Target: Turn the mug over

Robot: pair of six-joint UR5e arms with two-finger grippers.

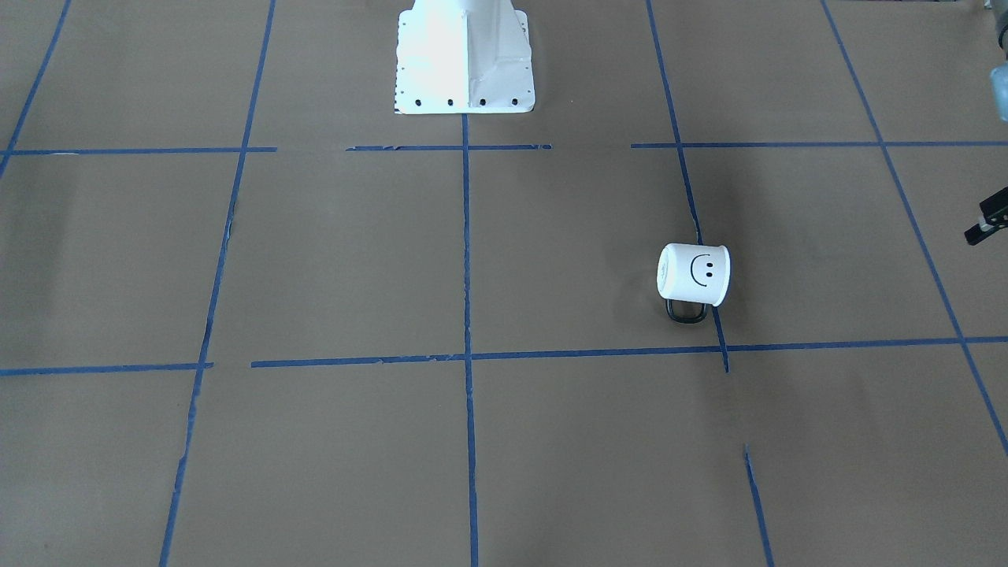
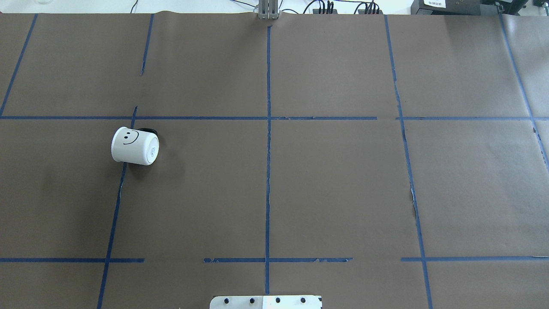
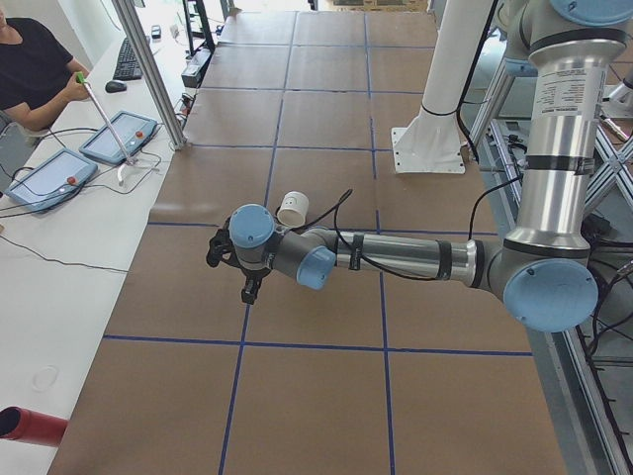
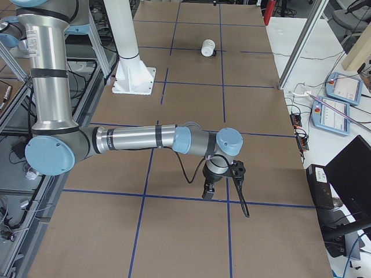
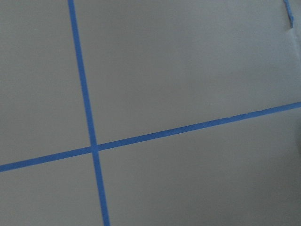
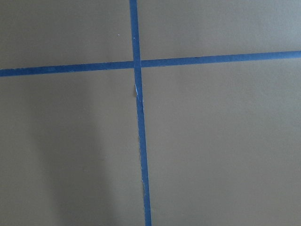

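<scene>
The white mug (image 1: 693, 273) with a black smiley face lies on its side on the brown paper, on the robot's left half. It also shows in the overhead view (image 2: 135, 146). Its black loop handle (image 1: 687, 311) rests on the side away from the robot. My left gripper (image 3: 247, 290) hangs above the table well beyond the mug toward the table's left end; only a black tip (image 1: 984, 224) shows at the front view's edge, and it is open. My right gripper (image 4: 207, 194) hangs over the far right end; it is open. Both wrist views show only paper and tape.
Blue tape lines (image 2: 268, 150) divide the brown paper into squares. The white robot base (image 1: 465, 55) stands at the table's robot-side edge. An operator (image 3: 30, 69) sits beside control pendants (image 3: 119, 139) across the table.
</scene>
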